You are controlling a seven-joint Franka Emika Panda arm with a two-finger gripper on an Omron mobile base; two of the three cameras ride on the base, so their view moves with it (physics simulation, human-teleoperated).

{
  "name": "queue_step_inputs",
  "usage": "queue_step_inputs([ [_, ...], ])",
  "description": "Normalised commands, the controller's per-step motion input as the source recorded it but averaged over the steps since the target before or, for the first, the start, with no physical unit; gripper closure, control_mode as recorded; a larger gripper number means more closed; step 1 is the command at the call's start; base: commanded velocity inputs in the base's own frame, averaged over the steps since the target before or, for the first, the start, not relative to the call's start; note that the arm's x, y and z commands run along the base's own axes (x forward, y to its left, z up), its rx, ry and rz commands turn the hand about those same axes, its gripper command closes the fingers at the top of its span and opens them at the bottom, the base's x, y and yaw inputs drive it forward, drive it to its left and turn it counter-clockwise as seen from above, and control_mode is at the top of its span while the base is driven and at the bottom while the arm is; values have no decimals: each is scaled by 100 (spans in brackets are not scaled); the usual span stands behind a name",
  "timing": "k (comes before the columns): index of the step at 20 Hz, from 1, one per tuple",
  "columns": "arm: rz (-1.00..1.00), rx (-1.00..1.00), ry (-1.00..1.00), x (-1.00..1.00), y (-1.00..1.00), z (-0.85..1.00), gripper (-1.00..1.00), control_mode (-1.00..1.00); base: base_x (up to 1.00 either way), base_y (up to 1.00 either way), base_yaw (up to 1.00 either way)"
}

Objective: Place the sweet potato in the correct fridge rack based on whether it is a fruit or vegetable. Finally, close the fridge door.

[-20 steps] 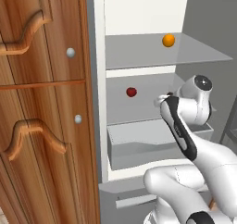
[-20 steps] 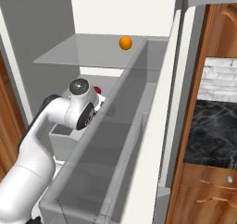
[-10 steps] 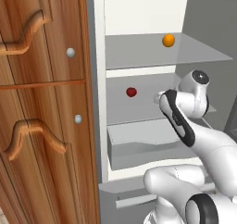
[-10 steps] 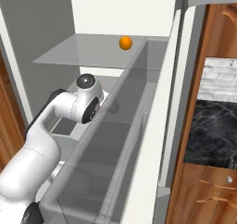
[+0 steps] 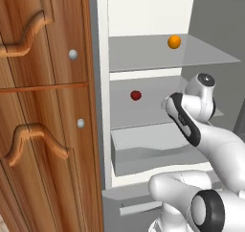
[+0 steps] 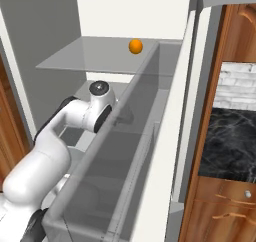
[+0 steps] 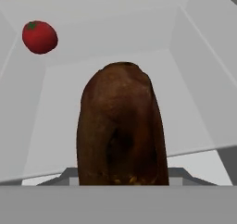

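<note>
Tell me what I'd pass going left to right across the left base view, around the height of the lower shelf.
Carved wooden cabinet doors → red tomato on the fridge rack → the robot's white arm reaching into the fridge.

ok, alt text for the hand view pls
A dark brown sweet potato fills the centre of the frame, held in the shut end effector and pointing into the white fridge interior. A round red tomato with a green stem sits at the upper left on a grey glass shelf.

An orange ball (image 6: 135, 46) rests on the upper fridge rack (image 6: 90, 56).
</note>
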Motion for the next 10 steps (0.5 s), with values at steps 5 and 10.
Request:
queue_step_inputs([
  [5, 0, 0, 1, 24, 0, -7, 100, -100, 0, 0, 0],
  [10, 0, 0, 0, 35, 0, -3, 100, -100, 0, 0, 0],
])
